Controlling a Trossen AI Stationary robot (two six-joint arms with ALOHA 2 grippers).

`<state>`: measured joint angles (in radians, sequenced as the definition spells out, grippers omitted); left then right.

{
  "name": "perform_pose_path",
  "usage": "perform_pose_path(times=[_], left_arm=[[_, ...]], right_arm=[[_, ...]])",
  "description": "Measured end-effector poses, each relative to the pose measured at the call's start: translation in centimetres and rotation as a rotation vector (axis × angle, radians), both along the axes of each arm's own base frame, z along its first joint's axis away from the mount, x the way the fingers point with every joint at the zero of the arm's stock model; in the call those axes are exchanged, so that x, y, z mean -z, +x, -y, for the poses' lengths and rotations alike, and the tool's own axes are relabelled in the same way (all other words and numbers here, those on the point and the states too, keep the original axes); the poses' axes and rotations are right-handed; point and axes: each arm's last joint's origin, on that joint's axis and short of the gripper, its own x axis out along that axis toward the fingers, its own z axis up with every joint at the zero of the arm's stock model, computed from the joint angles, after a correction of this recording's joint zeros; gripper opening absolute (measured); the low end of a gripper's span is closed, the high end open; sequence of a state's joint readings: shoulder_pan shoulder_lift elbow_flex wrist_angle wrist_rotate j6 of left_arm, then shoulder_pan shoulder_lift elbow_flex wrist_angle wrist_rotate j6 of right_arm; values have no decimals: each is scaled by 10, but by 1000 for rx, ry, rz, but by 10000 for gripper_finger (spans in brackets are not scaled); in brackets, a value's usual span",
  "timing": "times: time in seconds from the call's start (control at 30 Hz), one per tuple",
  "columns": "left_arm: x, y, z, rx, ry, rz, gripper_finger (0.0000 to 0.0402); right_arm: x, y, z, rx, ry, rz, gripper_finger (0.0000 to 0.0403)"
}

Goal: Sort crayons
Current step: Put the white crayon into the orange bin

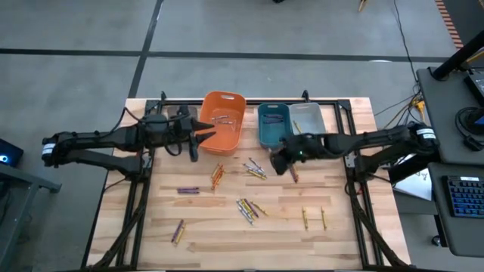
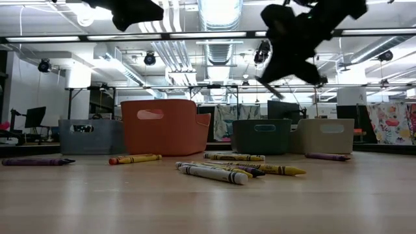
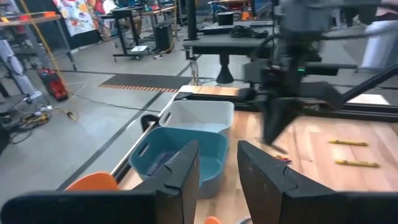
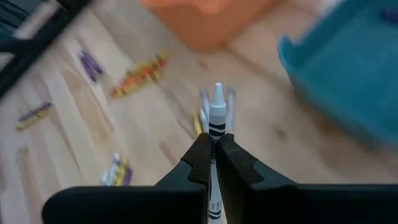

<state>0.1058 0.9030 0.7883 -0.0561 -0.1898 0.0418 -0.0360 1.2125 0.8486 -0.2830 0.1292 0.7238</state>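
Crayons lie scattered on the wooden table: orange ones [image 1: 218,175], purple ones [image 1: 187,190], yellow ones [image 1: 305,217] and a mixed heap [image 1: 248,208]. My right gripper [image 1: 290,169] hangs above the table, just in front of the teal bin [image 1: 273,125], shut on a greyish-white crayon [image 4: 217,106]. My left gripper [image 1: 204,136] hovers at the orange bin's [image 1: 224,119] near-left corner, its fingers [image 3: 186,168] open with nothing between them. My right gripper pinches the greyish-white crayon around its middle [image 4: 215,134] between the two fingertips [image 4: 200,155]. The crayon lies along the fingers: its pointed end [image 4: 217,90] sticks out ahead of them and its other end runs back between them. The fingers slant downward, and the crayon is clear of the table.
Four bins stand in a row along the far edge: a darker grey one, orange, teal and a pale grey one [image 1: 307,119]. Some crayons lie inside the orange bin [image 1: 221,118]. Black frame rails [image 1: 355,189] run along the table's sides.
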Motion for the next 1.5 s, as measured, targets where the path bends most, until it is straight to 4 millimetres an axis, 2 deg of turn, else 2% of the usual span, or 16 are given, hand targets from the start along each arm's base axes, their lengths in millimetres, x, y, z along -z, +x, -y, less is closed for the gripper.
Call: perform_pose_path(times=[0.2,0.53,0.7,1.0,1.27,1.5], left_arm=[[-1,-1,7,35,-7,9,91],[-4,-5,10,45,-8,28,91],[-10,-13,10,46,1,55,91],[-19,-30,11,46,9,103,91],[-22,-40,12,47,18,112,91],[-25,-47,12,47,19,128,91]], right_arm=[[-8,8,33,-44,-111,113,10],[-24,26,68,-107,-307,372,11],[-34,45,85,-147,-398,363,11],[-47,97,117,-223,-529,230,11],[-43,143,146,-307,-564,58,11],[-38,167,165,-350,-580,-28,11]])
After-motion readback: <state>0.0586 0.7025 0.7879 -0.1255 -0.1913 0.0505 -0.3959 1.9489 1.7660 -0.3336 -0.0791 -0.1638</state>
